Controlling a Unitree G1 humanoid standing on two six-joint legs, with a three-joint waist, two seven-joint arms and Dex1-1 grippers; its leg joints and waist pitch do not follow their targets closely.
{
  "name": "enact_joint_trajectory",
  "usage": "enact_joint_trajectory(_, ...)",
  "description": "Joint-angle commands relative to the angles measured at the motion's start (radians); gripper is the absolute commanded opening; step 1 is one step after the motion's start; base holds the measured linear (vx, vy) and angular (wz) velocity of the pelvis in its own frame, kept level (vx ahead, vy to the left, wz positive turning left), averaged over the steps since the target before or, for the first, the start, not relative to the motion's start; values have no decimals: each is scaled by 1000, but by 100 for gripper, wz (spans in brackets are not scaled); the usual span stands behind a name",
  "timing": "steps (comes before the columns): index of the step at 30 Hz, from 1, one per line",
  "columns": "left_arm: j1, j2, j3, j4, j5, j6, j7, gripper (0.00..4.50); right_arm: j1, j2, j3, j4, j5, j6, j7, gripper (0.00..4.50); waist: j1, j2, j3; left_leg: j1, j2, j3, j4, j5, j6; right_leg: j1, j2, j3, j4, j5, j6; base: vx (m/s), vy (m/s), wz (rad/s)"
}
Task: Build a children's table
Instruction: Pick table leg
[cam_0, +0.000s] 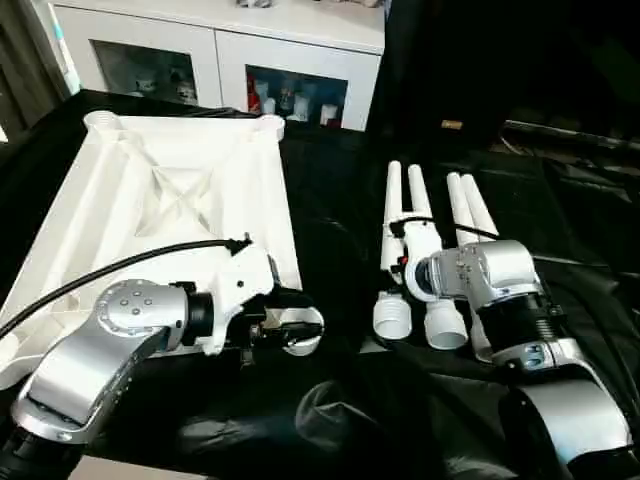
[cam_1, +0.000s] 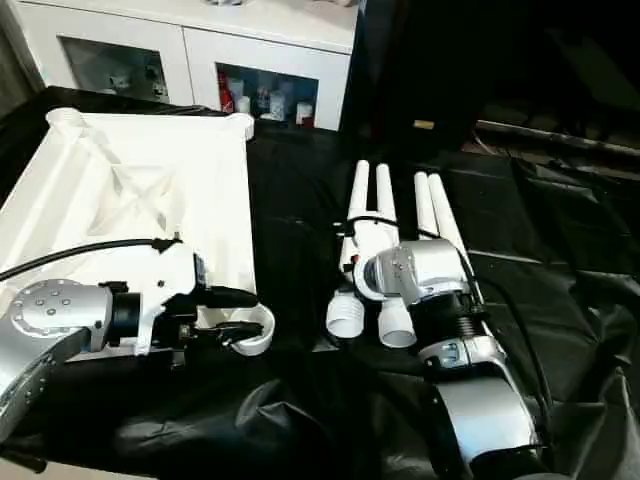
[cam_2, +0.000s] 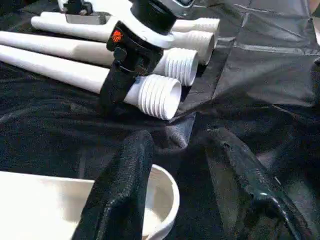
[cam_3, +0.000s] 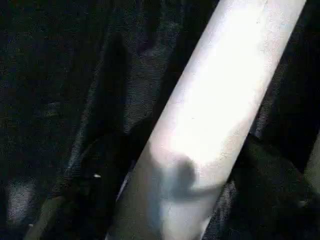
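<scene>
— White plastic everywhere. Where do the legs lie from the table top (cam_0: 160, 190)?

— On the black cloth (cam_0: 330, 200), well off its right edge: four legs (cam_0: 418, 215) side by side, long axes running away from the robot, parallel to that edge, ribbed thick ends toward it.

— Which arm is nearer them?

— The right gripper (cam_2: 117, 82). It sits over the innermost leg (cam_3: 220, 110), one finger (cam_2: 116, 85) down its flank; whether the jaws have closed on the tube I cannot tell.

— And the left gripper (cam_2: 195, 175)?

— Jaws apart, one finger (cam_2: 122, 185) lying over the top's near right corner socket (cam_0: 305, 335), the other finger (cam_2: 247, 175) over the cloth. The leg, I judge, must swing upright toward that socket.
</scene>
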Motion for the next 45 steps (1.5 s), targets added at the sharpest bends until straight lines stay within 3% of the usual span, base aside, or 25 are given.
enact_joint_trajectory(1, -5, 6, -15, -15, 6, 1, 10, 201, -1, 5, -16, 33, 1, 6, -2, 300, 3, 14, -65, 2, 38, -6, -72, -41, -67, 50, -74, 50, -60, 14, -171, 0, 0, 0)
enact_joint_trajectory(5, -9, 9, -17, -23, 16, 31, 30, 201, 1, 12, -53, 38, 14, 11, -12, 265, 3, 14, -64, 3, 39, -6, -73, -53, -71, 50, -73, 50, -62, -3, -168, 0, 0, 0)
enact_joint_trajectory(8, -14, -4, -12, -11, 33, 5, 47, 201, 5, 16, -78, 26, 26, 10, -19, 244, 4, 23, -66, 4, 39, -7, -72, -51, -73, 49, -73, 49, -60, 11, -170, 0, 0, 0)
enact_joint_trajectory(9, -14, -5, -12, -10, 34, 4, 48, 201, 5, 16, -79, 26, 26, 10, -19, 234, 3, 19, -67, 3, 39, -7, -72, -47, -72, 51, -72, 49, -59, 25, -172, 0, 0, 0)
enact_joint_trajectory(12, -26, -9, -21, 22, 76, -24, 84, 201, 7, 19, -104, 2, 39, 14, -14, 203, 4, 23, -68, 3, 38, -8, -71, -44, -70, 52, -72, 49, -59, 41, -174, 0, 0, 0)
enact_joint_trajectory(14, -40, -39, -9, 52, 108, -40, 148, 229, 16, 24, -138, -44, 62, 15, -9, 196, 4, 21, -68, 4, 38, -7, -71, -44, -70, 52, -71, 49, -58, 46, -175, 0, 0, 0)
enact_joint_trajectory(17, -67, -102, 38, 93, 86, -39, 209, 249, 38, 35, -179, -133, 109, -47, 26, 186, 8, 29, -71, 3, 39, -9, -69, -29, -65, 56, -73, 49, -55, 98, -185, 0, 0, 0)
enact_joint_trajectory(19, -76, -126, 57, 100, 69, -31, 225, 263, 52, 41, -195, -177, 131, -89, 49, 186, 11, 24, -72, 3, 40, -8, -68, -22, -53, 57, -74, 48, -55, 118, -194, 0, 0, 0)
enact_joint_trajectory(20, -115, -186, 96, 129, 37, 6, 277, 274, 98, 41, -201, -298, 180, -172, 130, 185, 11, 28, -71, 2, 39, -9, -68, -28, -53, 57, -74, 48, -54, 118, -196, 0, 0, 0)
enact_joint_trajectory(23, -159, -263, 149, 159, -18, 25, 328, 288, 128, 32, -208, -379, 236, -153, 204, 184, 18, 23, -71, 4, 42, -10, -68, -34, -33, 58, -75, 48, -57, 120, -210, 0, 0, 0)
enact_joint_trajectory(24, -164, -269, 154, 163, -23, 27, 333, 316, 130, 31, -209, -385, 242, -149, 210, 184, 19, 21, -71, 3, 40, -9, -67, -40, -28, 60, -74, 48, -59, 104, -213, 0, 0, 0)
enact_joint_trajectory(25, -223, -344, 207, 209, -69, 41, 391, 325, 163, 22, -217, -461, 307, -108, 282, 184, 19, 18, -67, -1, 39, -8, -68, -47, -25, 63, -74, 49, -61, 85, -212, 0, 0, 0)
enact_joint_trajectory(27, -272, -397, 260, 229, -180, 118, 386, 330, 198, 12, -212, -528, 355, -99, 340, 184, 32, 18, -71, 8, 41, -5, -63, -46, -16, 57, -77, 49, -60, 98, -229, 0, 0, 0)
enact_joint_trajectory(29, -336, -466, 341, 258, -318, 216, 419, 343, 236, 7, -205, -595, 404, -103, 387, 184, 32, 14, -70, 1, 40, -8, -64, -42, -11, 59, -79, 47, -61, 78, -233, 0, 0, 0)
enact_joint_trajectory(31, -383, -516, 393, 290, -396, 266, 455, 373, 262, 7, -197, -636, 432, -112, 412, 184, 36, 14, -69, 1, 38, -6, -61, -53, -10, 60, -80, 48, -66, 65, -241, 0, 0, 0)
enact_joint_trajectory(34, -405, -537, 396, 299, -419, 300, 459, 379, 275, 12, -196, -662, 452, -112, 423, 184, 35, 12, -66, -2, 39, -10, -66, -61, -11, 60, -80, 46, -75, -13, -207, 0, 0, 0)
enact_joint_trajectory(36, -409, -554, 391, 283, -448, 326, 454, 406, 283, 13, -196, -680, 461, -106, 428, 184, 33, 14, -64, 0, 40, -10, -67, -70, -16, 58, -81, 47, -80, -50, -190, 0, 0, 0)
enact_joint_trajectory(43, -404, -591, 391, 242, -521, 394, 480, 450, 298, 2, -182, -703, 475, -112, 434, 184, 34, 16, -66, -3, 41, -13, -67, -56, -18, 58, -78, 46, -78, -25, -183, 0, 0, 0)
enact_joint_trajectory(45, -399, -595, 387, 237, -530, 405, 495, 423, 305, 1, -175, -718, 482, -115, 440, 184, 34, 16, -65, -3, 40, -12, -68, -55, -17, 58, -77, 46, -80, -24, -178, 0, 0, 0)
